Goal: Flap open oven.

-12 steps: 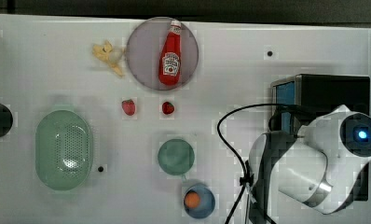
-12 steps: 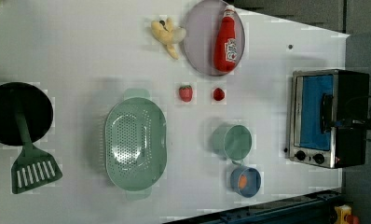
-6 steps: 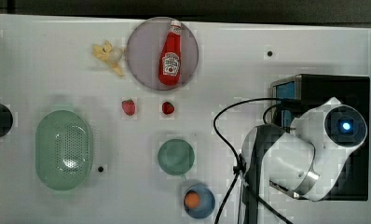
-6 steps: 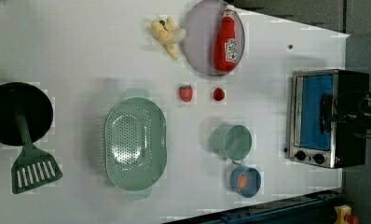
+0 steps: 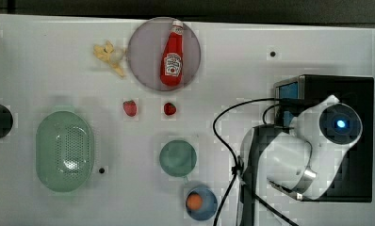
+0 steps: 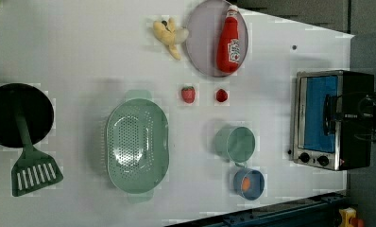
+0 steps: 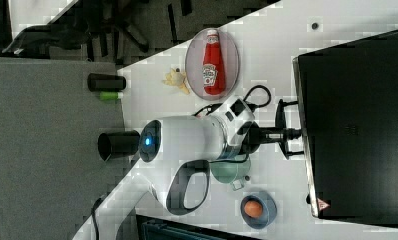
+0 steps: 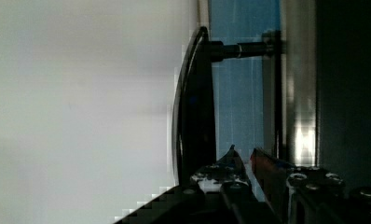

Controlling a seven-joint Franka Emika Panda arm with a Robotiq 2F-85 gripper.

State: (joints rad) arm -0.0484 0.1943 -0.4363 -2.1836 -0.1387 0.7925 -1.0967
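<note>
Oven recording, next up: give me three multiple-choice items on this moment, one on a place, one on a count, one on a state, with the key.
1. Where does the ketchup bottle lie?
A. in the green colander
B. on the round plate
C. on top of the oven

2. How many strawberries lie on the table?
A. two
B. four
C. none

3. How is the oven door?
A. flapped fully down
B. taken off
C. closed

Key: 1 B, the bottle rests inside the plate's rim in the top view. 2 A, two red berries lie side by side below the plate in the top view. 3 C, the blue door sits flush in the silver frame in the left view.
</note>
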